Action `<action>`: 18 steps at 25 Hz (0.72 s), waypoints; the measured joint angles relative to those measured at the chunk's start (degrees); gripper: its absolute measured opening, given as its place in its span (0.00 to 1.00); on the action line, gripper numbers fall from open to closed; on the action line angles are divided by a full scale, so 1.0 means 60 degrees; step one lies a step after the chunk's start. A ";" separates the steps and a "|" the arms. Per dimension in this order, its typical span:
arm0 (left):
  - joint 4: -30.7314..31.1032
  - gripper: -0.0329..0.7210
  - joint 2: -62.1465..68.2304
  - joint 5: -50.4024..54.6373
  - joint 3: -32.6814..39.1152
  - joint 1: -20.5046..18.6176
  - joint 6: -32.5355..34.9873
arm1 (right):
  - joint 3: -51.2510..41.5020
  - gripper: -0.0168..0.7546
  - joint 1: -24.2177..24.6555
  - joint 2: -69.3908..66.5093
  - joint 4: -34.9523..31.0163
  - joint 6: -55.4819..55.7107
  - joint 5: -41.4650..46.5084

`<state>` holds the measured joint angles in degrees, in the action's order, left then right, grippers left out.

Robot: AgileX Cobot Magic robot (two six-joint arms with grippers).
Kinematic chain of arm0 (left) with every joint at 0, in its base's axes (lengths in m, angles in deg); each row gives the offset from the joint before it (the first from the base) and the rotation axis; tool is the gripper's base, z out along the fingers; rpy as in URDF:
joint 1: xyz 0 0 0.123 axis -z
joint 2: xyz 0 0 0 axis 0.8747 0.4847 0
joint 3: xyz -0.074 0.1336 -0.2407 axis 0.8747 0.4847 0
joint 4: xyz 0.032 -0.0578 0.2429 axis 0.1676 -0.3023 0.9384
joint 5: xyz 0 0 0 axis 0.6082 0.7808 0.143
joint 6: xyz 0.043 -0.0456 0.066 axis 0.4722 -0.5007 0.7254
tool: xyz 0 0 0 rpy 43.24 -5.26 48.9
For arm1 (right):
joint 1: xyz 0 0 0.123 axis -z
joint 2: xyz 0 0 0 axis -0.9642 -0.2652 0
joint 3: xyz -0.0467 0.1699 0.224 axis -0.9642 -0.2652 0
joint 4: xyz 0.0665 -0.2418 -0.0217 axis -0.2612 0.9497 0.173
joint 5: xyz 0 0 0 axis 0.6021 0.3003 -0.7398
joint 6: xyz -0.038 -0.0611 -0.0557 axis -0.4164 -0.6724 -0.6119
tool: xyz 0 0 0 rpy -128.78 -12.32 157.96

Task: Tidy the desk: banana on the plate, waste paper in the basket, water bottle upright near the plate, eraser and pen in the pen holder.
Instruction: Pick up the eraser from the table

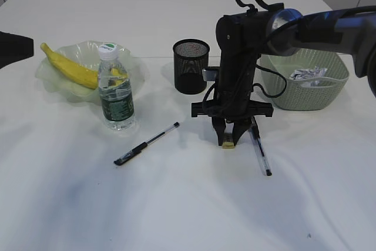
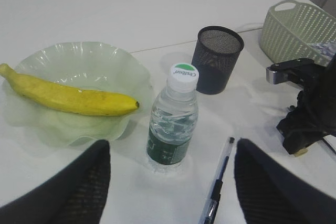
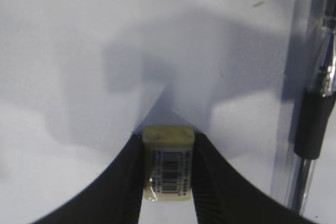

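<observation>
With the right tool (image 1: 228, 136) clamped on the eraser (image 3: 168, 162) low over the bench (image 1: 188, 204), at 5 o'clock from the pen holder (image 1: 191, 66), its shallow end-grip risks slipping during transfer; the left tool (image 2: 168, 182) hangs open.

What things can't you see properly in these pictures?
- Eraser: the right gripper's fingers cover its sides in the right wrist view; its barcode label is too blurred to read.
- Pen beside it: cut off by the right wrist view's top and bottom edges.
- Inside the pen holder: too dark to see in the exterior view.
- Left gripper: finger bases cut off by the left wrist view's bottom edge.
</observation>
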<state>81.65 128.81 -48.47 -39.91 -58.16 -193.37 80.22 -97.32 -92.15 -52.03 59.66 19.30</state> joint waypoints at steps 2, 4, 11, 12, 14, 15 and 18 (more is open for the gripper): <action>0.0000 0.73 0.0000 0.0000 0.0000 0.0000 0.0000 | 0.0000 0.30 0.0000 0.0000 -0.0016 -0.0099 0.0000; 0.0000 0.73 0.0000 0.0000 0.0000 0.0000 0.0000 | 0.0000 0.30 0.0000 0.0000 -0.0038 -0.0161 0.0000; 0.0000 0.73 0.0000 -0.0003 0.0000 0.0000 0.0000 | 0.0000 0.30 0.0000 0.0000 -0.0078 -0.0366 0.0000; 0.0000 0.73 0.0000 -0.0003 0.0000 0.0000 0.0000 | 0.0021 0.30 0.0000 0.0000 -0.0078 -0.0391 0.0000; 0.0000 0.73 0.0000 -0.0003 0.0000 0.0000 0.0000 | 0.0079 0.30 0.0000 0.0019 -0.0124 -0.0411 0.0000; 0.0000 0.73 0.0000 -0.0003 0.0000 0.0000 0.0000 | 0.0120 0.30 0.0000 0.0055 -0.0145 -0.0427 0.0000; 0.0000 0.73 0.0000 -0.0019 0.0000 0.0000 0.0000 | 0.0166 0.30 0.0000 0.0228 -0.0145 -0.0516 0.0000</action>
<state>81.65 128.81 -48.59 -39.91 -58.16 -193.37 81.21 -97.32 -90.79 -52.90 56.57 19.30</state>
